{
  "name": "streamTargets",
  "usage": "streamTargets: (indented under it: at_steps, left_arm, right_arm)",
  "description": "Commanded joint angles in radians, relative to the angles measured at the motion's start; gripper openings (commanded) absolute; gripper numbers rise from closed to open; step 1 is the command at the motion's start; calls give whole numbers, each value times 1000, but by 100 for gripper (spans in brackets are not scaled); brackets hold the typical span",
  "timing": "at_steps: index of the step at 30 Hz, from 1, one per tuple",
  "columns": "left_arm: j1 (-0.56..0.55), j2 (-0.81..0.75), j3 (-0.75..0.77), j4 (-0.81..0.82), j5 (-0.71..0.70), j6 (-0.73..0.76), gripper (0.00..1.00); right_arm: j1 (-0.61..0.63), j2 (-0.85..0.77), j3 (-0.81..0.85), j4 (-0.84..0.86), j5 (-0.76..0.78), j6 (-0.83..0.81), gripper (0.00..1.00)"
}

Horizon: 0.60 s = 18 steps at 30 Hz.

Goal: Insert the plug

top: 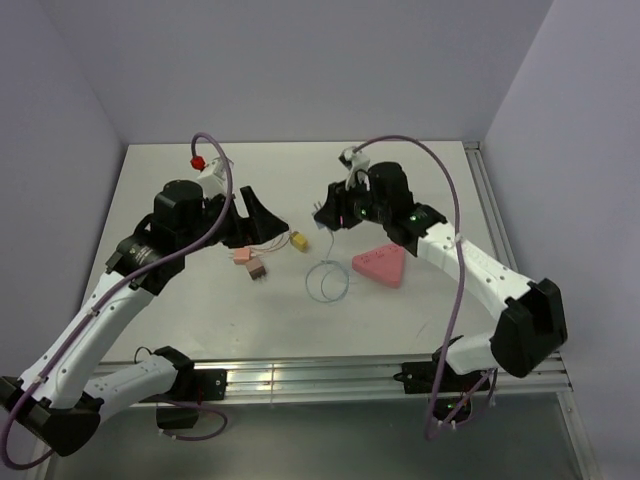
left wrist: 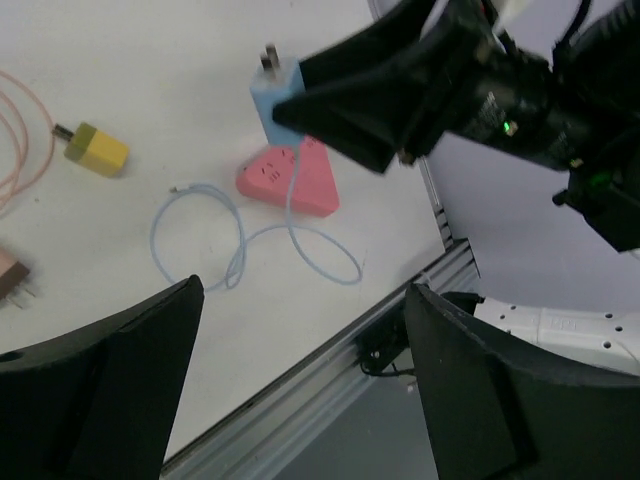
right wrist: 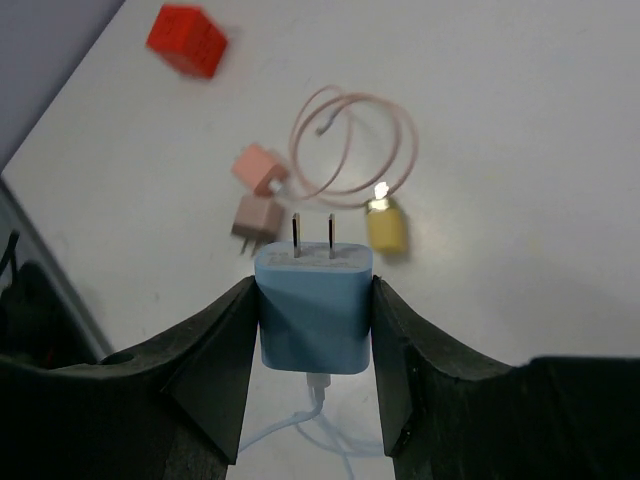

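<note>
No text or number can be read; the faint mark on the white plastic arm shell [left wrist: 575, 325] is too small.

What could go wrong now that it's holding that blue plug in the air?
The prongs of the blue plug point away from the pink socket block, so it needs turning; it might slip in the right gripper. Its dangling blue cable lies looped beside the block and could snag or drag it.
</note>
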Motion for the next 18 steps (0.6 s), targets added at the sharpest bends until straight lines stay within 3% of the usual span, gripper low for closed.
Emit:
streamTargets:
  at_steps: [1,9,18]
  left_arm:
    - [43,13,-57,26,182,-3,88]
    - [57,35,-208,161,268,-77,78]
    - [56,87,-311,328,432,-159,74]
  right_arm:
    - [59,-146,-142,82,-93,-72,0]
    - [211,-407,-376,64,-71,-179,0]
    - [356,-366,-341,25,-32,-261,0]
